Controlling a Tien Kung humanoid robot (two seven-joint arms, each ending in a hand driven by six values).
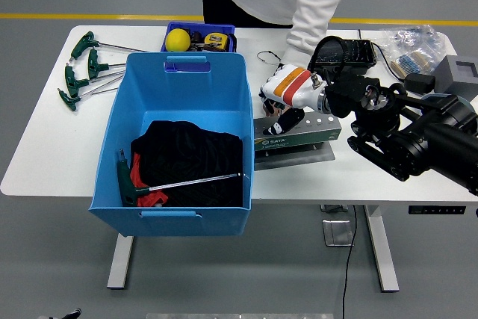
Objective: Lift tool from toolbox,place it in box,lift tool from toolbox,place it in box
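Right hand (282, 100) down over the left end of the toolbox (295, 134), fingers curled toward its top; whether anything is grasped, impossible to tell. Toolbox: a grey-green rack with a row of holes, lying on the worktop (45, 151) just right of the blue box (176, 147). Inside the box, one green-handled tool (160, 183) lying across black cloth (194, 156). Left of the box's far corner, more green-handled tools (82, 71) spread out. Beyond the box, a small blue tray (199, 38) with a yellow ball (177, 39). Behind the toolbox, a person's white sleeve (314, 1) reaching down.
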